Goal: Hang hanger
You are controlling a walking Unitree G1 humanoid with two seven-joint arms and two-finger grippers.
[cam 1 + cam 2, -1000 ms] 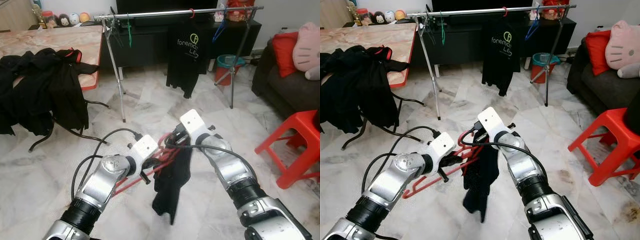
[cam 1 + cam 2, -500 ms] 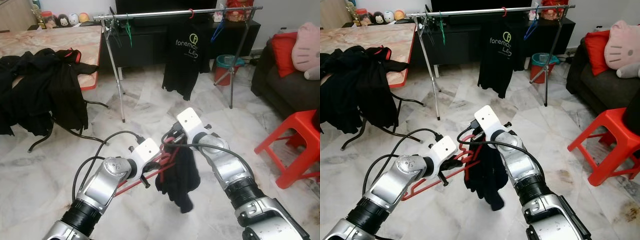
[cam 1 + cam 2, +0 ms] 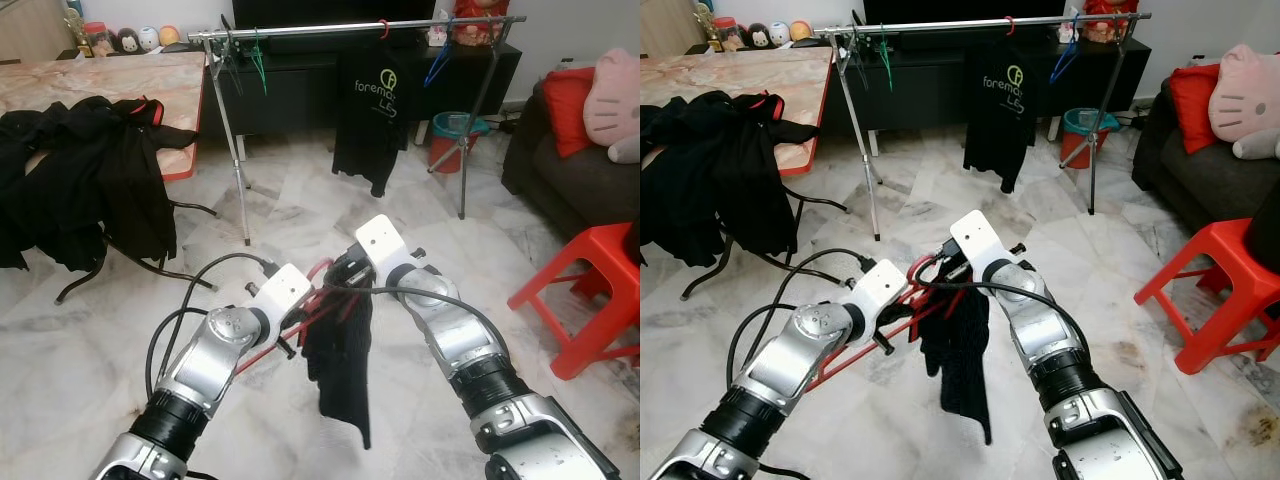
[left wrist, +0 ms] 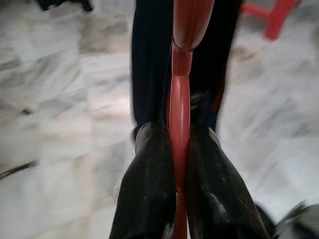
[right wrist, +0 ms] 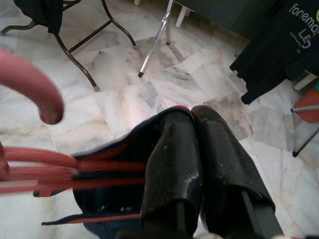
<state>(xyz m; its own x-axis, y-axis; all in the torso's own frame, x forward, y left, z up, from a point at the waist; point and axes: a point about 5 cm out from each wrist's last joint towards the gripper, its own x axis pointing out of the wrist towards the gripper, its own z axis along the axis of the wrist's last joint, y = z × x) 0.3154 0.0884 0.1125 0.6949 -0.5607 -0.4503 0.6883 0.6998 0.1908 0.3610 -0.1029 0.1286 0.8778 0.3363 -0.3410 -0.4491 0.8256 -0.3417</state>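
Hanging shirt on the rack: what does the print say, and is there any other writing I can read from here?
"foremo..." on the black shirt hanging from the rack; the word's end folds out of sight.
"LED" on the line below.
A round yellow logo sits above the word; the mark inside it is too small to read.
The garment held by the right gripper shows no readable print.
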